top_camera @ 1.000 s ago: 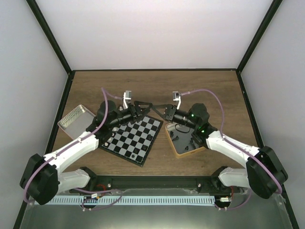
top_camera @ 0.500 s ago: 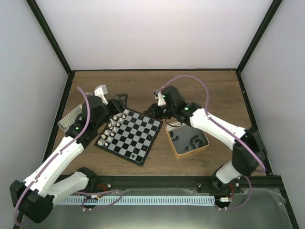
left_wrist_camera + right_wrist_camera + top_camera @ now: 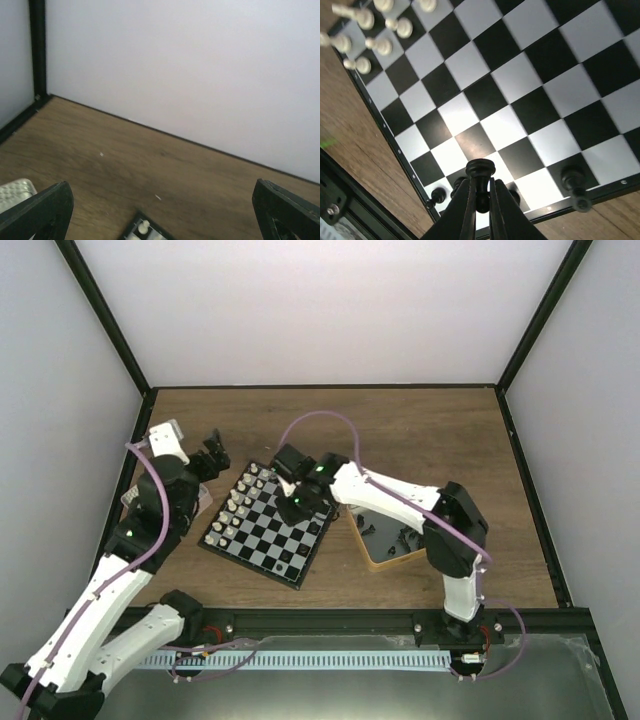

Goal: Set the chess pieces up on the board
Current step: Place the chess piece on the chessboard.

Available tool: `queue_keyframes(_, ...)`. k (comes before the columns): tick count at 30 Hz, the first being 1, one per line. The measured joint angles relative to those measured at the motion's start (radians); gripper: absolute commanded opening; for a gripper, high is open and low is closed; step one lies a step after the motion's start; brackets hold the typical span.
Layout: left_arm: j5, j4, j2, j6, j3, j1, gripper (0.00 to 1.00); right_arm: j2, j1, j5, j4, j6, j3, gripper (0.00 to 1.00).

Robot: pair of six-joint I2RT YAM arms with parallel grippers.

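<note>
Gripped between the 2 fingers of the right end effector (image 3: 481, 190): 1 glossy black chess piece (image 3: 480, 170), upright, over the small flat black-and-white checked board (image 3: 520, 100). Fingers clenched tightly on it, with no gap visible. Position: near the edge row opposite the white set, apparently the row meant for the black set. Not possible to tell whether above the square or touching it.

Already standing on that same edge row: a few other black pieces (image 3: 573, 184), with free squares between them. Exact count not possible, part of the row being hidden behind the fingers. Arranged in 2 rows on the far side of the board: the cream-white pieces (image 3: 238, 506), looking complete or almost complete, though too small to count for sure.

Just beside the board, on the brown wooden tabletop (image 3: 400, 430): a square gold-rimmed tin (image 3: 402, 558) with several loose black pieces (image 3: 400, 536) inside.

On the other side of the board, lifted and apart from every piece: the left end effector (image 3: 213, 453), fingers spread wide, grasping nothing. Near it, a silver tin (image 3: 15, 192).

As a judgement: white side done or nearly so, black side only begun, so probably a little past the middle. Left to do: put this piece on its square, then bring the remaining black ones from the tin 1 by 1.
</note>
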Motion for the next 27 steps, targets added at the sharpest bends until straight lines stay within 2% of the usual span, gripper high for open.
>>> queue_keyframes(5,-0.110,0.028,-0.060,0.045,-0.035,0.000,1.00,0.092,0.070,0.032,-0.093,-0.050,0.092,0.01)
queue_keyframes(11,-0.239,0.008,-0.042,0.028,-0.051,0.002,1.00,0.164,0.102,0.060,-0.165,-0.089,0.125,0.01)
queue_keyframes(27,-0.264,-0.013,-0.020,-0.002,-0.056,0.020,1.00,0.214,0.105,0.065,-0.199,-0.137,0.125,0.03)
